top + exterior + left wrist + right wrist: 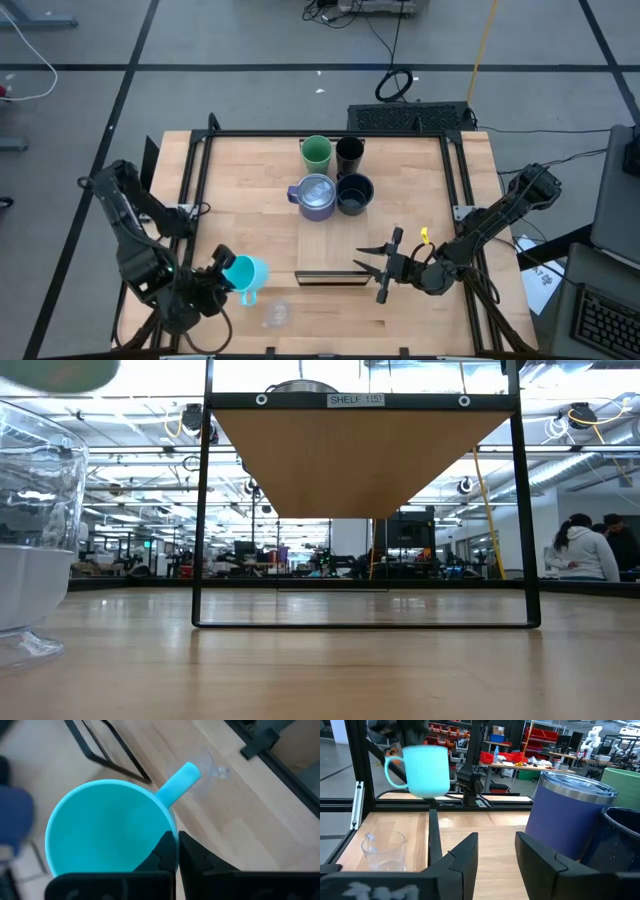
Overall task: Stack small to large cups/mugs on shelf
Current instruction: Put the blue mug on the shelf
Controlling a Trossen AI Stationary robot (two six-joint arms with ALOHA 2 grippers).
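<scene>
We see the left fingers [228, 279] shut on the cyan mug's [246, 272] rim, held above the bench [250, 200] beside the glass [277, 314], while the right fingers [378, 268] hover half open, empty.

Grey floor [230, 40] with dark tape lines — beyond, bright ceiling lights [140, 470] over cluttered workbenches [530, 765].

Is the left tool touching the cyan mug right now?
Touching. The left wrist view shows the left tool pinched shut on the rim of the cyan mug; the right wrist view shows the mug lifted off the table.
</scene>
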